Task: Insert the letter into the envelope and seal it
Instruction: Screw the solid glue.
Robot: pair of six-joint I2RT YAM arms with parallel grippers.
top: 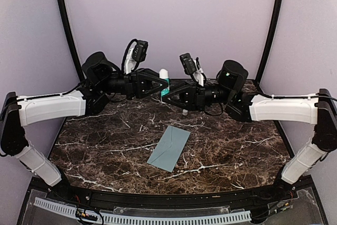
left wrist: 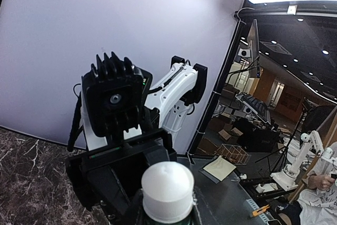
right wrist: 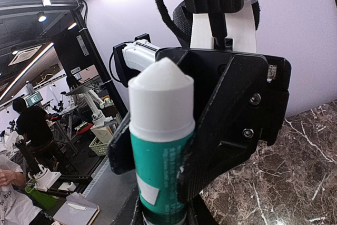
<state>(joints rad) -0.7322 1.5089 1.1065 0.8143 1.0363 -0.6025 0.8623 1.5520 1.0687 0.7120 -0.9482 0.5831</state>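
Only the top view shows the envelope (top: pixel 169 147), flat mid-counter (top: pixel 100 151), apart from both arms. Wrist views show the left gripper (top: pixel 159 85) clamping the upright glue stick (right wrist: pixel 158 130). The right gripper (top: pixel 169 95) sits at its lower body; can't tell its grip.

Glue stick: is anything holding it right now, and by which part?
The glue stick is held upright by both: left gripper on its green body, right gripper apparently on its lower end. Cap is free.
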